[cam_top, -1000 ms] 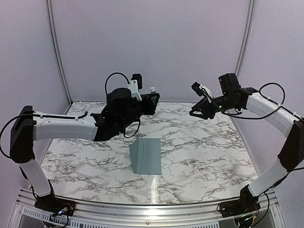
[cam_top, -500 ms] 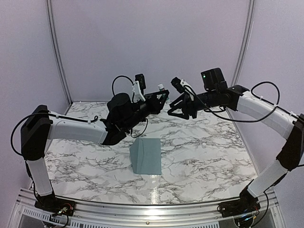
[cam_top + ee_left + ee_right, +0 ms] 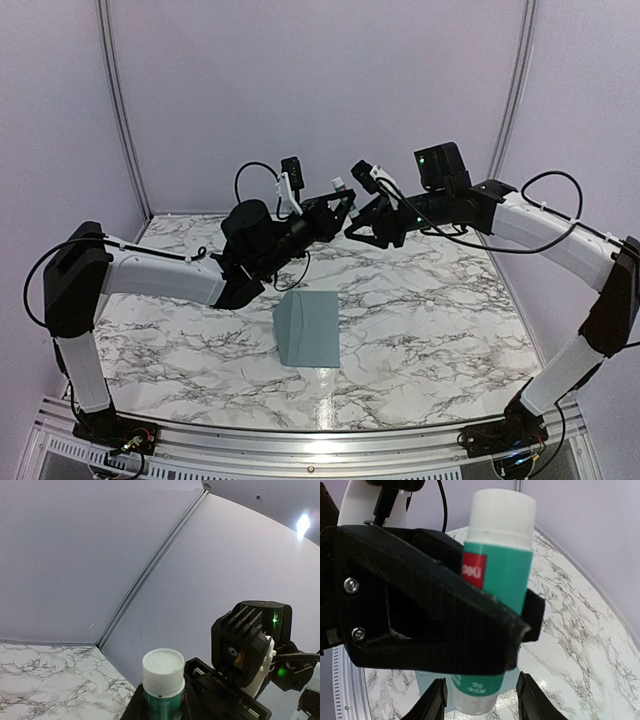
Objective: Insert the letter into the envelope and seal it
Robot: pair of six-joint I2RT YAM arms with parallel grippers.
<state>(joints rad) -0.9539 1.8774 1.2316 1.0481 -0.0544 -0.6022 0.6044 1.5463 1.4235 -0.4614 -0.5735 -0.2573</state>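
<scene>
The blue-grey envelope (image 3: 308, 328) lies flat on the marble table, in front of the middle. No letter shows apart from it. My left gripper (image 3: 338, 207) is raised above the back of the table and shut on a green glue stick with a white cap (image 3: 340, 186), held upright (image 3: 163, 680). My right gripper (image 3: 360, 230) is open right beside it. In the right wrist view its fingertips (image 3: 438, 700) stand either side of the stick's lower end (image 3: 500, 570), not touching it. The envelope shows below (image 3: 424, 680).
The marble table (image 3: 450, 310) has pale walls on three sides and a metal rail along its near edge. Both arms reach over the back middle, with cables hanging from them. The right wrist camera housing (image 3: 250, 645) is close to my left gripper.
My right arm has swung left until its open gripper meets the glue stick. My left arm has stretched forward and lifted the stick a little.
</scene>
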